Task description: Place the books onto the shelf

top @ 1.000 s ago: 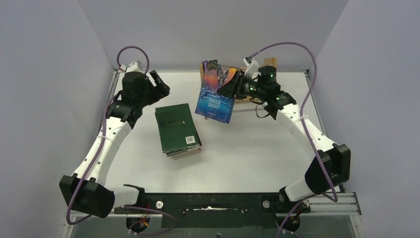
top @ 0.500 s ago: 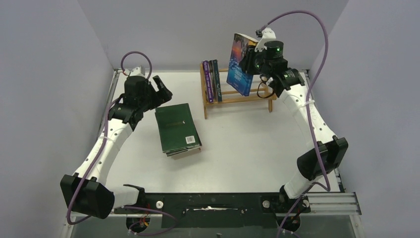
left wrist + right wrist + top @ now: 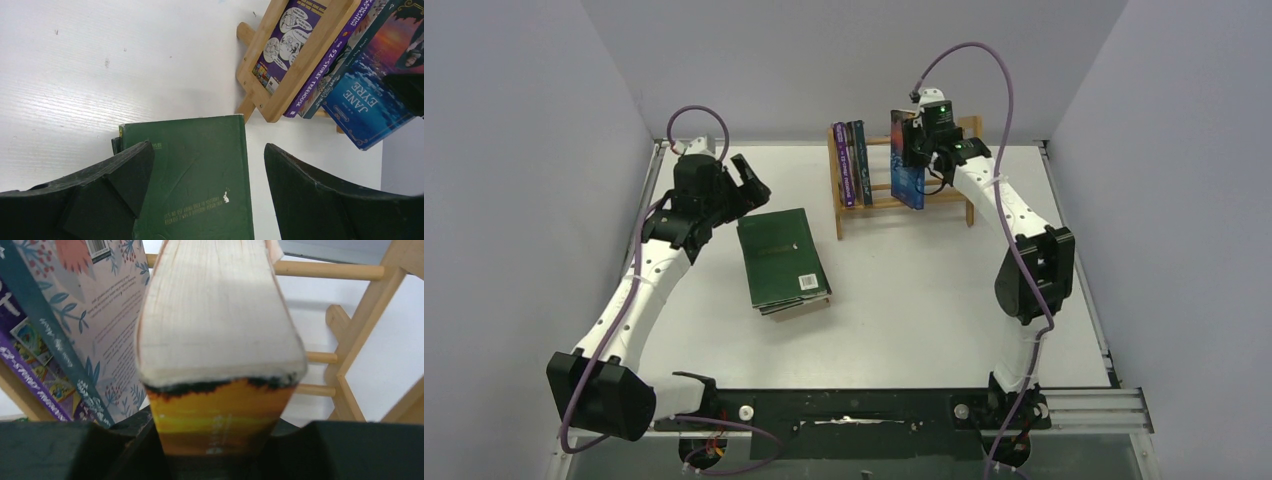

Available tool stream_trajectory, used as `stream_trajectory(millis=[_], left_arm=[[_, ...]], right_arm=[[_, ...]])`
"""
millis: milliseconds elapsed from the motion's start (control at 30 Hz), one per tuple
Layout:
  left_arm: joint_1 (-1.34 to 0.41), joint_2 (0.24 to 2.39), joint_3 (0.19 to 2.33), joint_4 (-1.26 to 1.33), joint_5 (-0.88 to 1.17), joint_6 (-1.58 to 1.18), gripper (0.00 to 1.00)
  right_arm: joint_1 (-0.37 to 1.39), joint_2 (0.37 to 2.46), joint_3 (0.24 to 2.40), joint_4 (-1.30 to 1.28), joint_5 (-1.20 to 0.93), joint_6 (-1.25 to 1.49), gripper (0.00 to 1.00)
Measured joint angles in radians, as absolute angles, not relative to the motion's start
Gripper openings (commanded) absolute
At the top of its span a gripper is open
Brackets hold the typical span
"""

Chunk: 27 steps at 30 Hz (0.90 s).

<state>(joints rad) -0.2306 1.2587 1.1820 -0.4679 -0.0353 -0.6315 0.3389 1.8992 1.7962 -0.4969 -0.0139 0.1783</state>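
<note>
- We are clamping the right gripper [image 3: 916, 148] on the blue Jane Eyre book [image 3: 907, 178], holding it upright at the shelf [image 3: 838, 215], among its rails.
- We are keeping it just right of the two standing books [image 3: 851, 165] at the shelf's left end.
- We are hovering the left gripper [image 3: 752, 180], jaws spread wide and empty, at the far edge of the green book [image 3: 779, 255], which is lying flat atop a small stack on the table [image 3: 904, 310].

Claw [image 3: 207, 152] spread above green book [image 3: 200, 192]; contact unclear.
</note>
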Motion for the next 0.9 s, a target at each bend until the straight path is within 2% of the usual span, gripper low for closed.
stream_trajectory(millis=[667, 900], left_arm=[[-0.179, 1.238, 1.15, -0.477, -0.021, -0.624, 0.82], [-0.167, 1.227, 1.15, -0.481, -0.017, -0.62, 0.82]], right_arm=[[0.384, 2.142, 2.033, -0.495, -0.047, 0.183, 0.01], [0.422, 2.209, 2.14, -0.519, -0.05, 0.194, 0.15]])
